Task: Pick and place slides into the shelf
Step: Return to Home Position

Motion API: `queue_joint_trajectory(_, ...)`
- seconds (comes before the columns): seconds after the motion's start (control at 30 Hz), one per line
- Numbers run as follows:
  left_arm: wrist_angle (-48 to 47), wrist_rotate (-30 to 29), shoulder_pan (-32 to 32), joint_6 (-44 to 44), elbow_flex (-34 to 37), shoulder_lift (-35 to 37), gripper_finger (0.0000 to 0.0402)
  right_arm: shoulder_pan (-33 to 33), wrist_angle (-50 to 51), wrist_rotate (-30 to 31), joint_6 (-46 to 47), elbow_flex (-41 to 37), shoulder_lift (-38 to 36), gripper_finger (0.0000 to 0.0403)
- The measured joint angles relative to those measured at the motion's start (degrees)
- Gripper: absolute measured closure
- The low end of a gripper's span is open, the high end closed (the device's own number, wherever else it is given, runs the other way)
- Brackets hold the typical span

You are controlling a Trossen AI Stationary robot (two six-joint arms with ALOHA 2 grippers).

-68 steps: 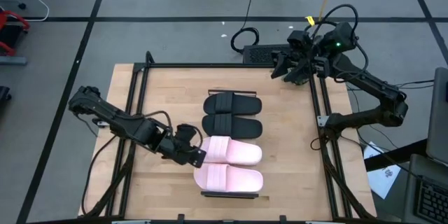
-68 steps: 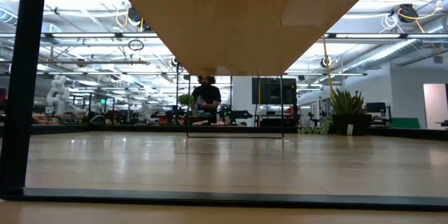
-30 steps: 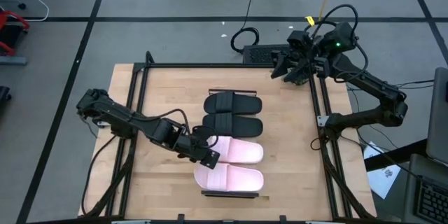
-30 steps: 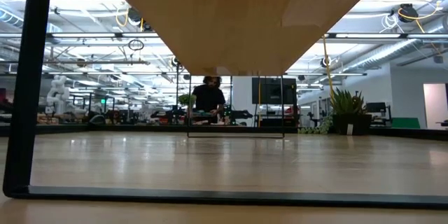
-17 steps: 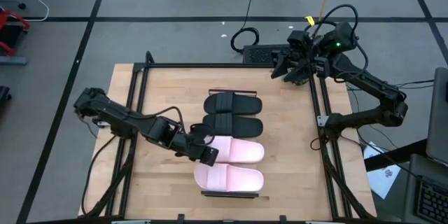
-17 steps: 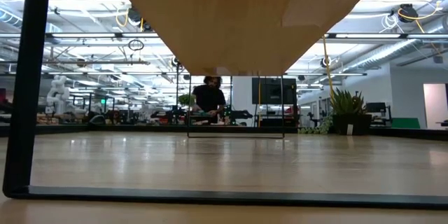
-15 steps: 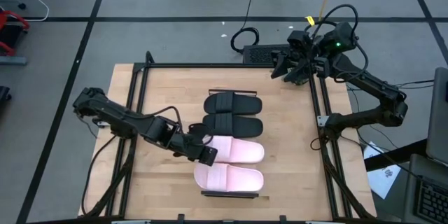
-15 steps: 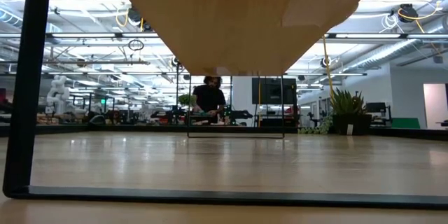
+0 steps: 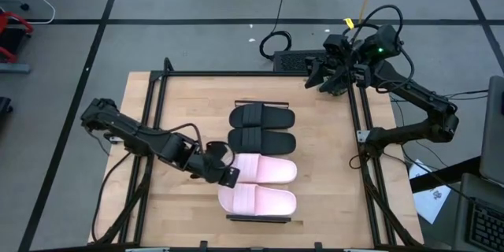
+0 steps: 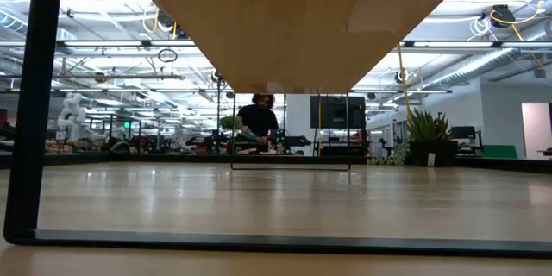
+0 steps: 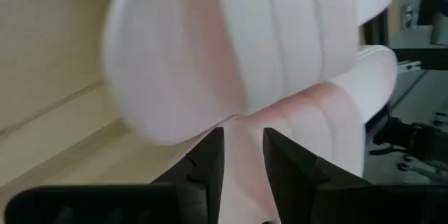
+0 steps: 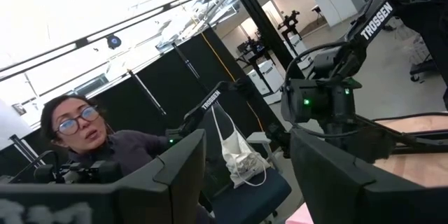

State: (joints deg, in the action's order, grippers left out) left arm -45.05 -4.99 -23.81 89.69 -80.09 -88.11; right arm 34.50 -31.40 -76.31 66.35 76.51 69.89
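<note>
Pink and black, four slides lie in a row on the shelf (image 9: 260,219), each set crosswise to its length. The two black slides (image 9: 262,116) fill one half and the two pink slides (image 9: 264,170) the other, with the inner black and inner pink close together at the shelf's middle. The shelf stands in the middle of the tabletop (image 9: 331,165), its dark metal frame showing at either end of the row.

My left gripper (image 9: 227,176) sits just beside the shelf's long side, at the ends of the pink slides where the two meet. Whether it touches them I cannot tell. Its fingers (image 11: 207,159) stand a narrow gap apart and pinch nothing. Past their tips the ribbed pink straps loom close, one slide nearer and the other beyond it.

My right gripper (image 9: 323,79) waits well apart from the shelf, beyond its black-slide end and off to my right, by a corner of the tabletop. Its fingers (image 12: 178,175) are about half open with nothing between them. Past them a dark arm (image 12: 325,105) marked TROSSEN shows, along with a person (image 12: 77,140) in a dark top in the room behind.

From tabletop height, a pale wood underside (image 10: 302,17) spans the upper part of the picture. A plant (image 10: 427,128) stands by the tabletop's far right corner.
</note>
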Motion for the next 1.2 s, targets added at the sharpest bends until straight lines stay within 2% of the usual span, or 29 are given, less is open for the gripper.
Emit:
queue_joint_trajectory(0.1,-2.8,-1.9,-0.9,1.3,0.0,1.5,0.0303,0.0,0.0,0.0,0.0,0.0,0.0,0.0206)
queue_joint_trajectory(0.27,-9.6,-9.3,-3.2,4.7,0.0,5.8,0.0303,0.0,0.0,0.0,0.0,0.0,0.0,0.0206)
queue_joint_trajectory(0.57,-30.6,-14.7,-5.2,7.7,0.0,12.0,0.0303,0.0,0.0,-0.1,-1.1,0.0,0.0,0.0206)
queue_joint_trajectory(0.73,-36.6,-22.4,-6.3,4.2,0.0,17.8,0.0302,1.4,0.3,-0.4,-1.4,0.0,-0.1,0.0206)
queue_joint_trajectory(1.0,-39.4,-36.9,-12.1,-2.4,0.0,33.2,0.0303,8.9,4.6,-0.9,-3.3,0.0,-0.7,0.0206)
queue_joint_trajectory(1.2,-40.8,-42.1,-15.3,-10.3,0.0,40.6,0.0303,15.9,12.1,-9.0,-13.2,0.0,-2.8,0.0206)
